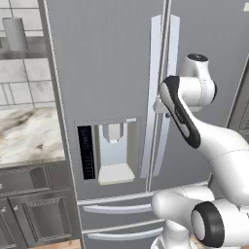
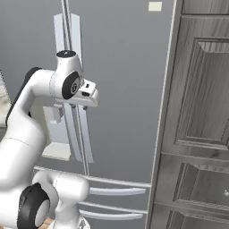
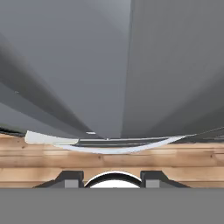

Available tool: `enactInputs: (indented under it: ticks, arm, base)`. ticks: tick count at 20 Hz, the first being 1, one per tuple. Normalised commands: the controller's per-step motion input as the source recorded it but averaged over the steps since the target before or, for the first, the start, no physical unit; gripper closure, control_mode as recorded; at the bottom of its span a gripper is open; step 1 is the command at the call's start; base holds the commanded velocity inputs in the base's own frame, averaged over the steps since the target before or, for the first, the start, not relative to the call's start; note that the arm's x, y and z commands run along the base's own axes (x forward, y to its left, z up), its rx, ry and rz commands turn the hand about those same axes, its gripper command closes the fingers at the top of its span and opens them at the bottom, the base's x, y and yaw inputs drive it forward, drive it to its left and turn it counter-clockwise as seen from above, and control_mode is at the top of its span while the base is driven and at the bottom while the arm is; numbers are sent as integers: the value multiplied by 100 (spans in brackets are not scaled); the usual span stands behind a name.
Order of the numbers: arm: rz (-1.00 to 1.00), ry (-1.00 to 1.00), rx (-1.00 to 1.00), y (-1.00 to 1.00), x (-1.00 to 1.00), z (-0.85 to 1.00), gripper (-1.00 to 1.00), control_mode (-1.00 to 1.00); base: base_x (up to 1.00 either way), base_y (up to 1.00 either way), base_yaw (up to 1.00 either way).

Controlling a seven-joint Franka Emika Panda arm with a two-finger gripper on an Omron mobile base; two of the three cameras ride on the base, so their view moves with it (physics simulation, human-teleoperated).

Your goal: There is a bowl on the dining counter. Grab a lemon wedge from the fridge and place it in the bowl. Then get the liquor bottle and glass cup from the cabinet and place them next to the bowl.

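I have the gripper (image 2: 89, 96) at the fridge (image 1: 107, 63) handles (image 1: 163, 92), presumably to open it. Fingers (image 3: 70, 178) stand apart; whether they clasp a handle I cannot tell.

The tall grey steel fridge (image 1: 112, 73) stands shut, its pale handles side by side.

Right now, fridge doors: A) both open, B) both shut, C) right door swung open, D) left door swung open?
B: both doors of the fridge lie flush and shut, their long pale handles side by side at the centre seam; no white shelved inside shows in either base view.
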Motion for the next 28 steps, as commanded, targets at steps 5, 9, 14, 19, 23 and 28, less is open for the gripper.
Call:
enactInputs:
  ticks: [5, 9, 14, 19, 23, 28]
  arm:
    - [0, 0, 0, 0, 0, 0, -100, 100]
    - [0, 0, 0, 0, 0, 0, -100, 100]
    - [0, 0, 0, 0, 0, 0, -100, 100]
    - [0, 0, 0, 0, 0, 0, -100, 100]
    - [0, 0, 0, 0, 0, 0, -100, 100]
    - [0, -2, 0, 3, -9, 0, -100, -100]
  base:
    - [-9, 2, 0]
    - [-52, 17, 0]
    - [-54, 19, 0]
    - [-48, 21, 0]
    - [-47, 26, 0]
    - [-41, 18, 0]
